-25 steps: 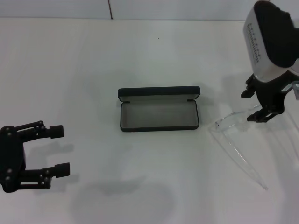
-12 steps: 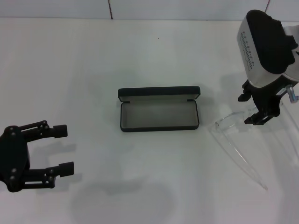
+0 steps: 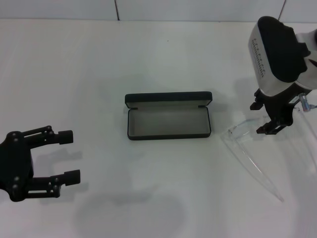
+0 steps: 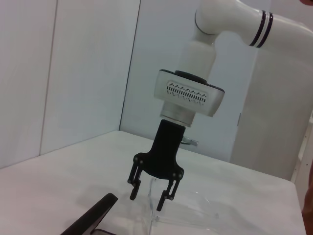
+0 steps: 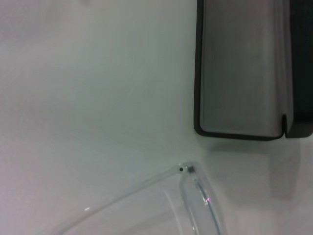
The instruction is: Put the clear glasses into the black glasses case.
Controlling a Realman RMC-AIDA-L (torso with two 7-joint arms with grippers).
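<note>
The see-through plastic clear glasses (image 3: 247, 148) are partly hidden behind the black right gripper (image 3: 266, 119), and their 3 o'clock side runs off the head picture's edge. The matte black glasses case (image 5: 244, 73) is cut off in the right wrist picture.

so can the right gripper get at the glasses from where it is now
Probably yes. The right gripper hangs open directly over the front of the clear glasses, with nothing between them. The case sits off to the side, out of the way.
</note>
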